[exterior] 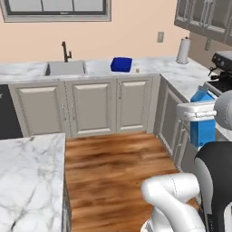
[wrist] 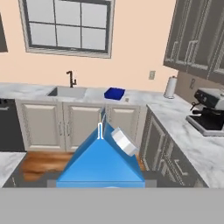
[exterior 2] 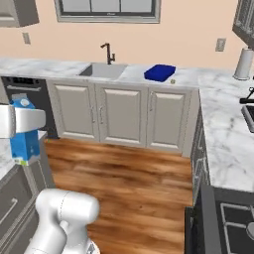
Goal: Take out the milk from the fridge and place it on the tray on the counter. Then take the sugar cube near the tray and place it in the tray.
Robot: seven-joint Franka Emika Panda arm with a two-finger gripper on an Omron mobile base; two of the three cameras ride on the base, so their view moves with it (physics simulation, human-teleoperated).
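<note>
The counter [exterior: 149, 68] runs along the far wall under the window and turns a corner toward the right, where it carries a coffee machine [exterior: 220, 72] and a paper towel roll [exterior: 183, 50]. It is the destination surface, so the base faces it across the wooden floor with open room to drive in. A marble island top [exterior: 27, 181] lies near on the left, apart from the work.

The sink [exterior: 65, 68] with its dark faucet sits left of the tray [exterior: 121, 64], which rests flat on the counter, open side up and ready to take things. It is well apart from the arm, so I judge the carry is about midway and the placing is not yet done.

The milk [exterior: 202, 122] is upright in the air at the near right of the left base view, out of the fridge and held by the gripper [exterior: 195, 111], whose jaws are clamped on the carton near its upper body. Holding it upright suits setting it down on its base. In the hand view its blue gable roof [wrist: 101, 159] points at the tray.

The sugar cube [exterior: 137, 70] lies just beside the tray's right edge, untouched, waiting as step 2.

No brand, label or writing is readable on the carton or anything else.
</note>
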